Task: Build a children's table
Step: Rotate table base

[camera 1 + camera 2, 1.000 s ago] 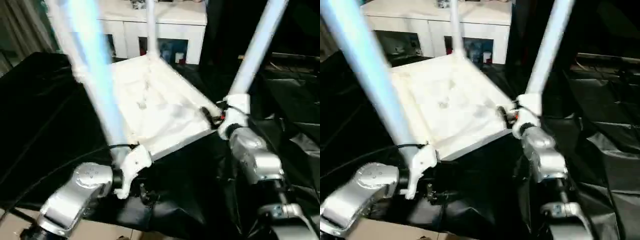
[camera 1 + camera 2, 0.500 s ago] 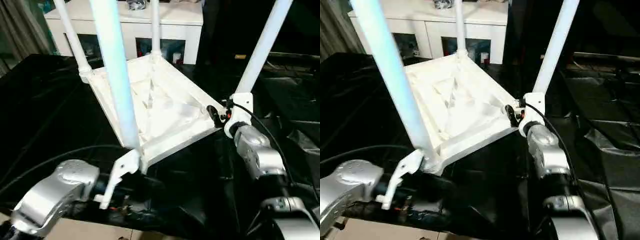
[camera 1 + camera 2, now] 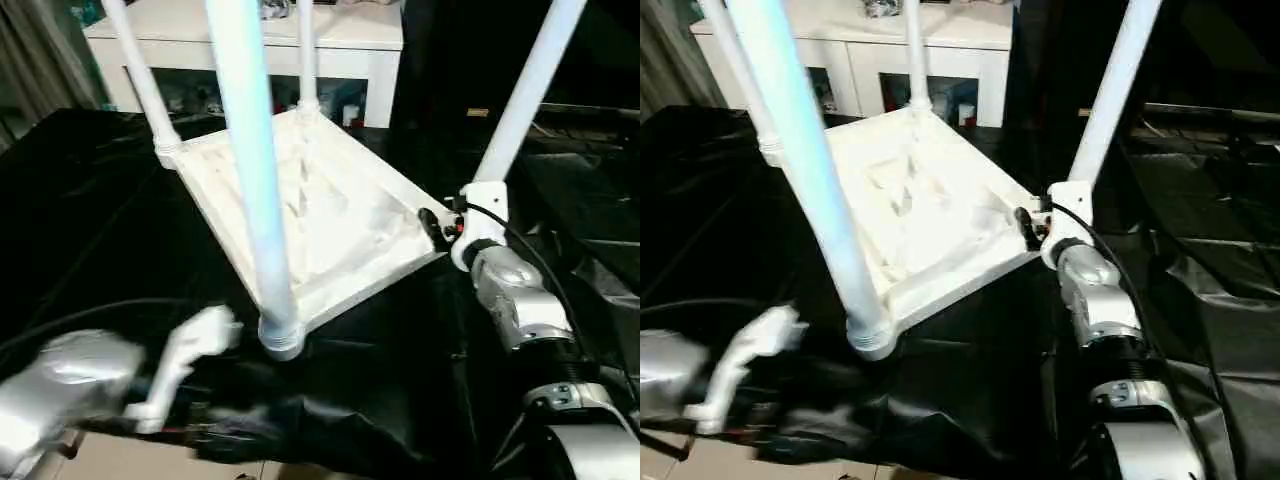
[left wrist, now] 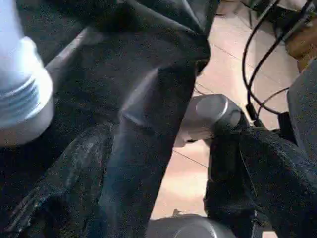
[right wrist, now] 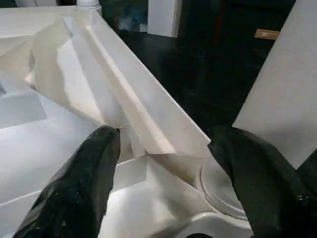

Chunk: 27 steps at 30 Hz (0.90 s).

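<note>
**Q:** Four legs (image 3: pixel 250 170) fitted? Position of table (image 3: pixel 330 215)?

**A:** All four seated in the corner sockets, pointing up. Table upside down on black cloth (image 3: pixel 90 220), ribbed underside facing up.

**Q:** State of jaws?

**A:** Right jaws: partly open, with fingers (image 5: pixel 84 183) on either side of the rim (image 5: pixel 143 124), just beside the right corner socket (image 5: pixel 218 186). No firm clamping visible. Left jaws: wide and empty, low beside the near corner (image 3: pixel 281 340), apart from it.

**Q:** Expected handling?

**A:** Judged light for its bulk: hollow tube plus thin moulded plastic.
- Slab stiff, thanks to the ribs.
- Legs long, hence high leverage on the sockets.
- Surfaces smooth, probably slippery against the pads.
- Not fragile, but liable to slide on the cloth or tip under a sideways push.

**Q:** Where to take hold?

**A:**
- Grip the rim close to a corner socket, where the moulding looks thickest.
- As an alternative, grip a leg low down at its base.
- Avoid the upper ends of the legs, given the risk of levering a joint loose.
- For turning over, take hold at two opposite sides and keep the load level.
</note>
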Tool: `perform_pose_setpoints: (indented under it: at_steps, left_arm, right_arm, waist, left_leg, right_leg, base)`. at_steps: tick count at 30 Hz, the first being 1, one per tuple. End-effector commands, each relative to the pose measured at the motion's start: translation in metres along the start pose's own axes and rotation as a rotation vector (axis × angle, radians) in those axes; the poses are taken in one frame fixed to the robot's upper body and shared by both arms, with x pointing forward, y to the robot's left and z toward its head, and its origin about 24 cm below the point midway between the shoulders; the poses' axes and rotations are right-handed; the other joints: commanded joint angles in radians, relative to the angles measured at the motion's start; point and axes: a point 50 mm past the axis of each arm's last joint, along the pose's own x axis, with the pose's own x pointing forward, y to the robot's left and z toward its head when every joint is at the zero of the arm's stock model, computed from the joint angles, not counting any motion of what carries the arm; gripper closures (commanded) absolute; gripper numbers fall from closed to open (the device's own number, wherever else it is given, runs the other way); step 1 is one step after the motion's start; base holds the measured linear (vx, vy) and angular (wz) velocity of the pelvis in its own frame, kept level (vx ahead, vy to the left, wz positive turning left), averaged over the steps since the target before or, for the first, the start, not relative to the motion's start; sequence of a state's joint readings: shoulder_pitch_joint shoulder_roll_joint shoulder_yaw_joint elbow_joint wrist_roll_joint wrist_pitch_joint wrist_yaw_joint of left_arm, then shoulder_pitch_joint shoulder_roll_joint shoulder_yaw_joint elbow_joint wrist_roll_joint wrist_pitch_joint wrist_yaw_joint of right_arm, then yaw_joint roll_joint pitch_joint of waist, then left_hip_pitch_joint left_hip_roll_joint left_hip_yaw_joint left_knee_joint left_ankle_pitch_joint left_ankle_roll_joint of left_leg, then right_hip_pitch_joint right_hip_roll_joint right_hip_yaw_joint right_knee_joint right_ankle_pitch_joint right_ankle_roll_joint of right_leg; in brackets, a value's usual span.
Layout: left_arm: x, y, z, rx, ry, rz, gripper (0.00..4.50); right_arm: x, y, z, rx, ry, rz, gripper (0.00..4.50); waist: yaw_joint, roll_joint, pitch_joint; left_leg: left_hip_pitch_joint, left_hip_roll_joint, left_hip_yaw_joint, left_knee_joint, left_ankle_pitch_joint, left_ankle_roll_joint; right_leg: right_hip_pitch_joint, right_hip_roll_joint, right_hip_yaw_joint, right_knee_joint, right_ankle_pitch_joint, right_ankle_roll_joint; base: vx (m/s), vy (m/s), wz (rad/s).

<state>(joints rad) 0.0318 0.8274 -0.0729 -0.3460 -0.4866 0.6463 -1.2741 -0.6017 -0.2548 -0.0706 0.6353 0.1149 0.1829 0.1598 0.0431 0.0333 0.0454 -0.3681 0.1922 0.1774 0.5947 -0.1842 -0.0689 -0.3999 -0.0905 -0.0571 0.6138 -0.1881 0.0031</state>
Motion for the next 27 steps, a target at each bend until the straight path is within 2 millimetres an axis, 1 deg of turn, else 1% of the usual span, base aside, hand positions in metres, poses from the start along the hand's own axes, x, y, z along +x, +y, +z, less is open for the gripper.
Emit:
perform_pose_setpoints:
  at_steps: [1,2,3,4,5,6,7,8,9,10,11,12,13,14,16,17,18,19,21,22,24,25,26,27]
  left_arm:
    - [-0.018,0.009,0.004,0.027,-0.033,0.104,0.04]
    - [-0.024,0.013,0.005,0.028,-0.059,0.145,0.04]
    - [-0.029,0.019,0.009,0.035,-0.110,0.196,0.04]
    - [-0.033,0.023,0.011,0.040,-0.148,0.231,0.04]
    - [-0.043,0.033,0.017,0.059,-0.225,0.312,0.04]
    - [-0.046,0.036,0.020,0.058,-0.269,0.332,0.04]
    - [-0.047,0.037,0.021,0.057,-0.282,0.336,0.04]
    - [-0.048,0.037,0.023,0.056,-0.308,0.333,0.04]
    - [-0.048,0.037,0.025,0.055,-0.328,0.325,0.04]
    - [-0.045,0.036,0.027,0.062,-0.342,0.306,0.04]
    - [-0.042,0.034,0.030,0.069,-0.357,0.283,0.04]
    - [-0.037,0.033,0.034,0.073,-0.378,0.252,0.04]
    - [-0.033,0.031,0.037,0.079,-0.399,0.225,0.04]
    - [-0.027,0.029,0.042,0.080,-0.421,0.181,0.04]
    - [-0.019,0.028,0.048,0.086,-0.443,0.130,0.04]
    - [-0.014,0.027,0.051,0.092,-0.450,0.106,0.04]
    - [-0.013,0.028,0.052,0.094,-0.452,0.101,0.04]
    - [-0.009,0.029,0.055,0.105,-0.459,0.088,0.04]
    - [-0.003,0.031,0.060,0.120,-0.472,0.071,0.04]
    - [0.000,0.031,0.062,0.127,-0.476,0.066,0.04]
    - [0.004,0.032,0.065,0.125,-0.483,0.053,0.04]
    - [0.009,0.036,0.067,0.138,-0.482,0.088,0.04]
    - [0.011,0.039,0.067,0.141,-0.485,0.105,0.04]
    - [0.012,0.041,0.068,0.142,-0.487,0.116,0.04]
  right_arm:
    - [-0.002,-0.007,0.006,-0.017,-0.025,0.011,0.99]
    - [-0.003,-0.005,0.005,-0.023,-0.026,0.037,0.99]
    - [-0.005,0.000,0.002,-0.030,-0.022,0.083,0.99]
    - [-0.007,0.003,0.001,-0.034,-0.018,0.117,0.99]
    - [-0.015,0.012,-0.009,-0.062,0.005,0.187,0.99]
    - [-0.020,0.017,-0.017,-0.082,0.029,0.214,0.99]
    - [-0.022,0.018,-0.020,-0.088,0.037,0.221,0.99]
    - [-0.024,0.019,-0.025,-0.097,0.054,0.221,0.99]
    - [-0.027,0.019,-0.030,-0.104,0.070,0.217,0.99]
    - [-0.029,0.018,-0.036,-0.112,0.098,0.210,0.99]
    - [-0.032,0.017,-0.042,-0.125,0.127,0.204,0.99]
    - [-0.035,0.016,-0.047,-0.147,0.150,0.205,0.99]
    - [-0.038,0.014,-0.050,-0.167,0.166,0.204,0.99]
    - [-0.040,0.010,-0.052,-0.181,0.177,0.185,0.99]
    - [-0.043,0.002,-0.053,-0.194,0.187,0.144,0.99]
    - [-0.045,-0.003,-0.053,-0.198,0.193,0.107,0.99]
    - [-0.045,-0.005,-0.053,-0.199,0.194,0.095,0.99]
    - [-0.047,-0.010,-0.054,-0.205,0.203,0.064,0.99]
    - [-0.049,-0.018,-0.055,-0.215,0.212,0.000,0.99]
    - [-0.050,-0.021,-0.055,-0.216,0.207,-0.028,0.99]
    - [-0.051,-0.026,-0.053,-0.206,0.192,-0.077,0.99]
    - [-0.053,-0.028,-0.052,-0.186,0.185,-0.097,0.99]
    - [-0.055,-0.028,-0.051,-0.173,0.178,-0.108,0.99]
    - [-0.056,-0.028,-0.051,-0.163,0.173,-0.116,0.99]
  waist:
    - [-0.008,0.006,-0.056]
    - [-0.009,0.006,-0.056]
    - [-0.010,0.001,-0.056]
    - [-0.008,0.004,-0.056]
    - [-0.008,0.004,-0.057]
    - [-0.004,0.000,-0.058]
    - [-0.003,0.003,-0.059]
    - [-0.004,0.004,-0.061]
    - [-0.007,-0.001,-0.060]
    - [-0.008,0.000,-0.060]
    - [-0.010,-0.003,-0.058]
    - [-0.008,-0.001,-0.056]
    - [-0.008,0.001,-0.054]
    - [-0.008,0.002,-0.054]
    - [-0.001,0.004,-0.055]
    - [-0.002,0.001,-0.054]
    - [0.003,0.003,-0.055]
    - [0.002,-0.002,-0.054]
    - [0.004,-0.004,-0.056]
    - [0.004,-0.008,-0.057]
    - [0.006,-0.008,-0.059]
    - [0.005,-0.008,-0.060]
    - [0.004,-0.011,-0.059]
    - [0.003,-0.011,-0.058]
  left_leg:
    - [0.016,0.015,-0.001,-0.073,-0.274,-0.022]
    - [0.015,0.015,-0.001,-0.073,-0.272,-0.022]
    - [0.014,0.016,-0.002,-0.073,-0.266,-0.018]
    - [0.015,0.015,0.000,-0.072,-0.257,-0.013]
    - [0.015,0.015,-0.001,-0.072,-0.254,-0.010]
    - [0.014,0.015,0.000,-0.071,-0.236,-0.003]
    - [0.012,0.015,-0.003,-0.072,-0.222,-0.003]
    - [0.013,0.017,-0.004,-0.072,-0.215,-0.001]
    - [0.011,0.016,-0.004,-0.073,-0.219,-0.003]
    - [0.010,0.017,-0.004,-0.074,-0.233,-0.001]
    - [0.010,0.017,-0.003,-0.074,-0.238,-0.002]
    - [0.015,0.018,-0.002,-0.075,-0.258,-0.004]
    - [0.015,0.019,-0.002,-0.076,-0.272,-0.009]
    - [0.017,0.019,-0.002,-0.077,-0.280,-0.013]
    - [0.024,0.019,-0.001,-0.076,-0.297,-0.021]
    - [0.021,0.019,-0.001,-0.078,-0.297,-0.022]
    - [0.025,0.019,-0.001,-0.078,-0.300,-0.027]
    - [0.021,0.018,-0.002,-0.079,-0.298,-0.029]
    - [0.018,0.016,-0.003,-0.077,-0.282,-0.031]
    - [0.016,0.015,-0.002,-0.075,-0.270,-0.030]
    - [0.017,0.014,0.000,-0.073,-0.247,-0.028]
    - [0.012,0.014,-0.002,-0.074,-0.234,-0.025]
    - [0.012,0.015,-0.002,-0.074,-0.234,-0.023]
    - [0.012,0.013,-0.001,-0.072,-0.231,-0.018]
  right_leg:
    - [0.038,-0.023,0.035,-0.066,-0.213,-0.200]
    - [0.039,-0.024,0.036,-0.066,-0.208,-0.201]
    - [0.040,-0.024,0.036,-0.066,-0.203,-0.202]
    - [0.040,-0.023,0.036,-0.064,-0.187,-0.204]
    - [0.041,-0.024,0.036,-0.065,-0.181,-0.207]
    - [0.044,-0.024,0.038,-0.065,-0.159,-0.206]
    - [0.047,-0.025,0.037,-0.061,-0.147,-0.207]
    - [0.045,-0.026,0.036,-0.060,-0.128,-0.214]
    - [0.047,-0.026,0.036,-0.061,-0.136,-0.220]
    - [0.047,-0.029,0.037,-0.062,-0.155,-0.221]
    - [0.046,-0.027,0.037,-0.064,-0.171,-0.218]
    - [0.042,-0.028,0.038,-0.067,-0.209,-0.216]
    - [0.041,-0.028,0.039,-0.071,-0.236,-0.210]
    - [0.040,-0.028,0.039,-0.072,-0.248,-0.206]
    - [0.034,-0.026,0.041,-0.073,-0.252,-0.200]
    - [0.036,-0.024,0.041,-0.074,-0.253,-0.196]
    - [0.034,-0.024,0.041,-0.074,-0.252,-0.191]
    - [0.037,-0.023,0.042,-0.074,-0.251,-0.186]
    - [0.040,-0.025,0.044,-0.073,-0.244,-0.178]
    - [0.041,-0.024,0.045,-0.073,-0.241,-0.173]
    - [0.039,-0.024,0.047,-0.072,-0.220,-0.170]
    - [0.044,-0.023,0.046,-0.069,-0.204,-0.169]
    - [0.043,-0.023,0.046,-0.071,-0.201,-0.166]
    - [0.044,-0.023,0.047,-0.072,-0.203,-0.161]
  base:
    - [0.000,0.000,0.00]
    - [0.000,0.000,0.00]
    - [0.000,0.000,0.00]
    - [0.000,0.000,0.00]
    - [0.000,0.000,0.00]
    - [0.000,0.000,0.00]
    - [0.000,0.000,0.00]
    - [0.000,0.000,0.00]
    - [0.000,0.000,0.00]
    - [0.000,0.000,0.00]
    - [0.000,0.000,0.00]
    - [0.000,0.000,0.00]
    - [0.000,0.000,0.00]
    - [0.000,0.000,0.00]
    - [0.000,0.000,0.00]
    - [0.000,0.000,0.00]
    - [0.000,0.000,0.00]
    - [0.000,0.000,0.00]
    - [0.000,0.000,0.00]
    - [0.000,0.000,0.00]
    - [0.000,0.000,0.00]
    - [0.000,0.000,0.00]
    - [0.000,0.000,0.00]
    - [0.000,0.000,0.00]
